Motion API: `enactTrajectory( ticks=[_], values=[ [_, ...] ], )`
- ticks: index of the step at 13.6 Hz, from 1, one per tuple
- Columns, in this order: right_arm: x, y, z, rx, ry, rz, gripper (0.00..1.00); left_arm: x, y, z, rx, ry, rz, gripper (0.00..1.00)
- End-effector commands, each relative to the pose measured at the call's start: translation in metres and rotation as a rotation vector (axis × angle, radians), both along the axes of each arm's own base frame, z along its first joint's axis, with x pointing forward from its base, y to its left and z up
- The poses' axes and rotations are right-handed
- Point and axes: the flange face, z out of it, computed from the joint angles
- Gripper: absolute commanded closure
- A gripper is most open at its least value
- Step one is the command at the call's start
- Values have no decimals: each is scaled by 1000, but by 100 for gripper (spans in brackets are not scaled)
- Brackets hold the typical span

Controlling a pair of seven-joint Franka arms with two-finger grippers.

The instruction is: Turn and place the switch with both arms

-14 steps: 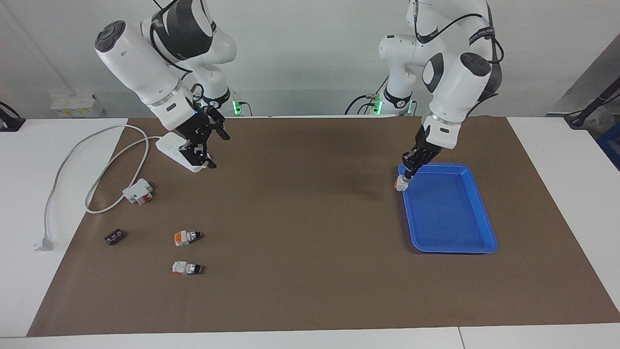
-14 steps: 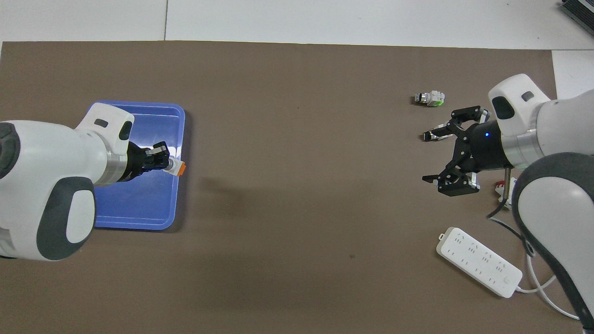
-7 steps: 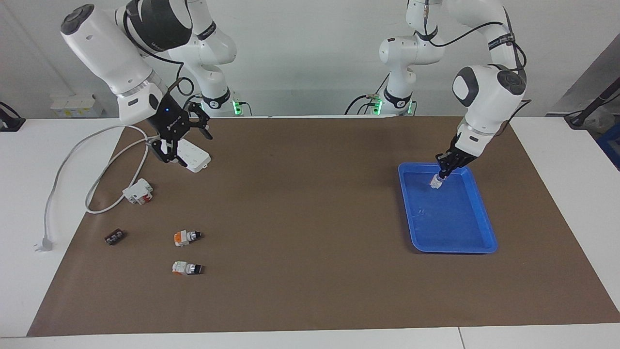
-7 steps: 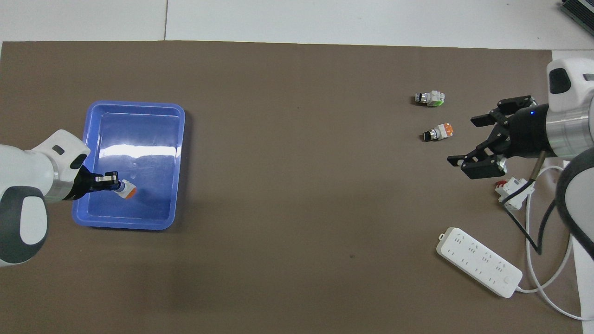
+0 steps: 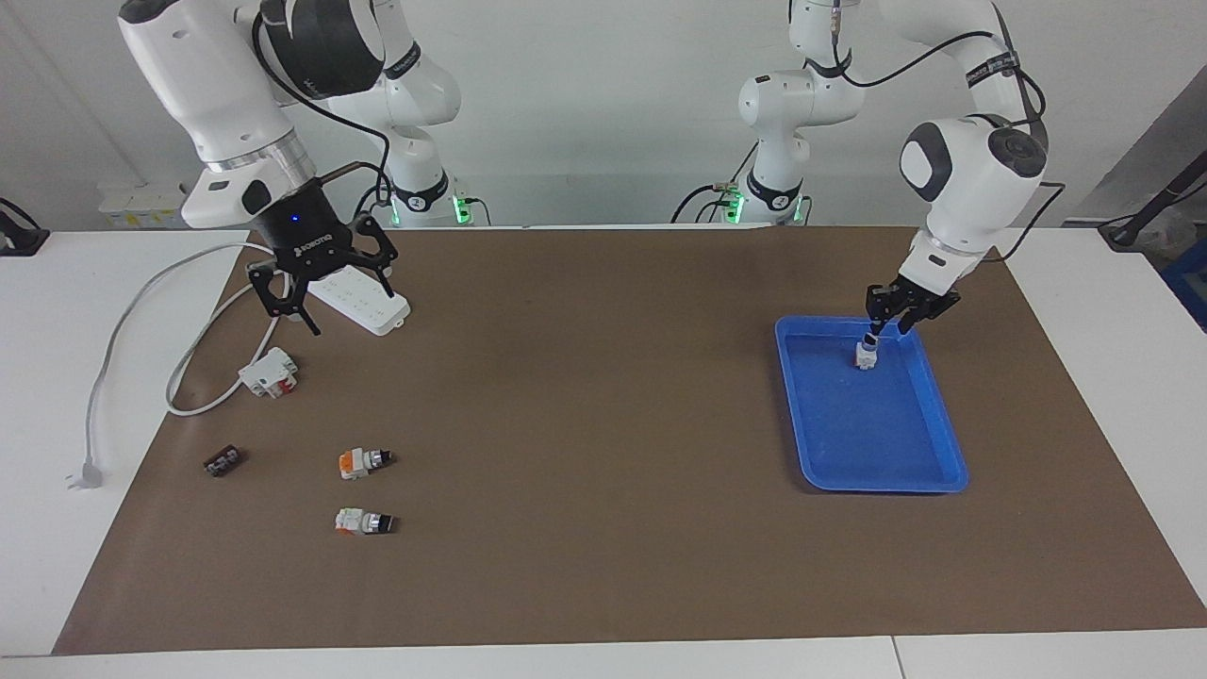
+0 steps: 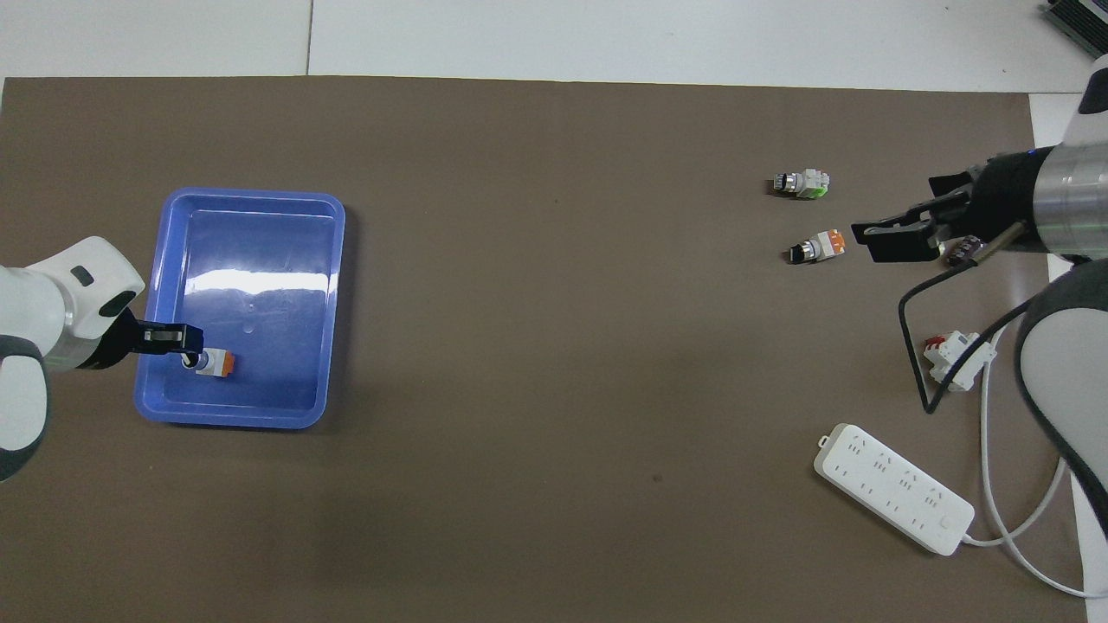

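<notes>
The switch point(image 5: 864, 356) stands in the blue tray point(image 5: 934, 481), in the part of the tray nearest to the robots, toward the left arm's end of the tabletop. It looks upright in the facing view, black knob up, orange-and-white body point(image 6: 216, 363) on the tray floor; its long axis is approx. vertical.

The left gripper point(image 5: 896, 313) is just above the switch, slightly to the robots' side of it. Its fingers seem spread a little around the knob; I judge the switch is released or nearly so, but if a finger touches it I cannot tell. So the coming move is prob. a straight lift away, w/o tipping the switch.

The right gripper point(image 5: 311, 297) hangs with fingers spread wide high over its own end of the tabletop, well apart from the tray. A second orange switch point(image 5: 363, 461) and a mostly white one point(image 5: 364, 521) lie on their sides at that arm's end.
</notes>
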Motion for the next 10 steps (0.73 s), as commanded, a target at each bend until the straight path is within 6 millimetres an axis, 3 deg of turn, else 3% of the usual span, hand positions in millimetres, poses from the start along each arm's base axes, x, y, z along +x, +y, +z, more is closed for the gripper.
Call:
enactTrajectory(
  ticks=[1, 5, 7, 10],
  values=[
    [10, -4, 8, -4, 0, -184, 0, 30, -18, 64, 27, 47, -45, 17],
    [6, -12, 12, -3, 35, -384, 0, 27, -33, 125, 31, 76, -69, 18],
    [-9, -20, 18, 2, 108, -472, 0, 21, -38, 161, 30, 94, -77, 17],
    [-27, -30, 22, 8, 193, -579, 0, 17, -47, 177, 33, 64, -97, 2]
  ],
)
